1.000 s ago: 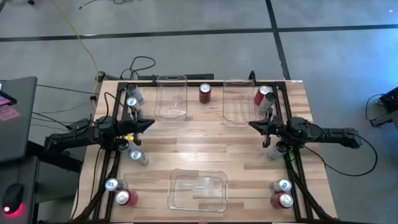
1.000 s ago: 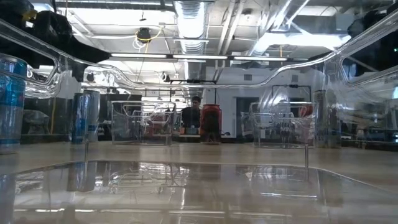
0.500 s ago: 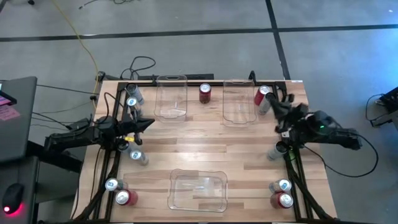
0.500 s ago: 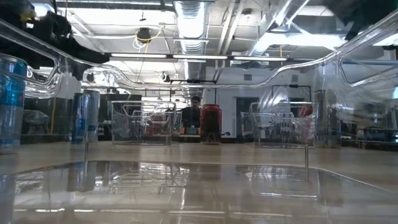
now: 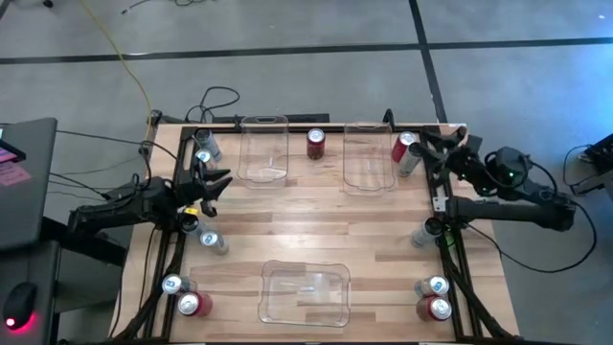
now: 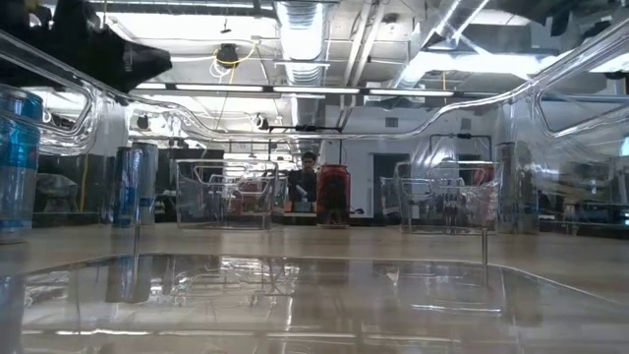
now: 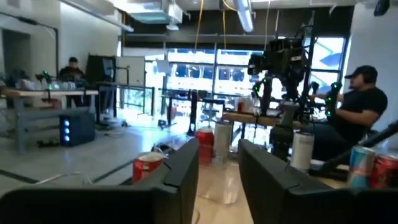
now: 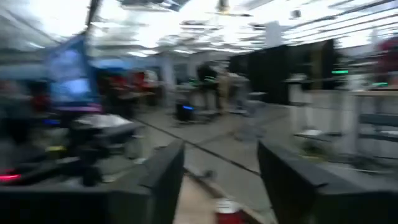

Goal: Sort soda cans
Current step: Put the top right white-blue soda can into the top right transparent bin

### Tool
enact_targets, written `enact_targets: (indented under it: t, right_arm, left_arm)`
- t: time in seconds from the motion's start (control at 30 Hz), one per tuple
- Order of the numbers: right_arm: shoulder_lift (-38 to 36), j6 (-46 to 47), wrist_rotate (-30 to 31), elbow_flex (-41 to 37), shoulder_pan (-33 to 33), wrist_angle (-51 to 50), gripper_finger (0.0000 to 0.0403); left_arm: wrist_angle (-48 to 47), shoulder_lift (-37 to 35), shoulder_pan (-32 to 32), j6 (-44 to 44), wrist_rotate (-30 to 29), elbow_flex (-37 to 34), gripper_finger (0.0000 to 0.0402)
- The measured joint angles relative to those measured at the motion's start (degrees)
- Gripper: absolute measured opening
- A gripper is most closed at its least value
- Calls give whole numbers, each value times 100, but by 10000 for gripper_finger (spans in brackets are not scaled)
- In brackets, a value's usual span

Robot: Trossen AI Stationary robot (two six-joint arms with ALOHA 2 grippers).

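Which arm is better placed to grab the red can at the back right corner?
Right. Its gripper hangs open beside the red can; the left gripper is across the table.

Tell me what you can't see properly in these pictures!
- Right wrist view: all smeared by motion; only a red can at the bottom edge, cut off.
- Low view: the clear bin wall in front warps things; the left blue-marked can is cut by the edge.
- High view: can labels are too small to read, such as the red can.
- Left wrist view: dark fingers hide the table.
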Motion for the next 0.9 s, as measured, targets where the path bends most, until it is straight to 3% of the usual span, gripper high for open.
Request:
enact_targets:
  t: [0.2, 0.47, 0.57, 0.73, 0.9]
  right_arm:
    - [553, -15, 1163, 389, -445, -395, 316]
    - [1545, 1358, 1391, 1709, -1449, -3253, 332]
    - [2067, 1363, 1050, 2284, -1925, -3981, 332]
    - [2861, 1040, -216, 3007, -2715, -4998, 332]
    - [3241, 515, -522, 3035, -3076, -5133, 332]
  left_arm:
    - [-53, 2, 0, 242, -558, 0, 127]
    - [-273, 286, 33, 501, -1721, 252, 128]
    - [49, 561, 179, 785, -2035, 292, 128]
    - [786, 1007, 447, 1008, -2062, 306, 128]
    - [616, 1443, 560, 862, -1867, 740, 128]
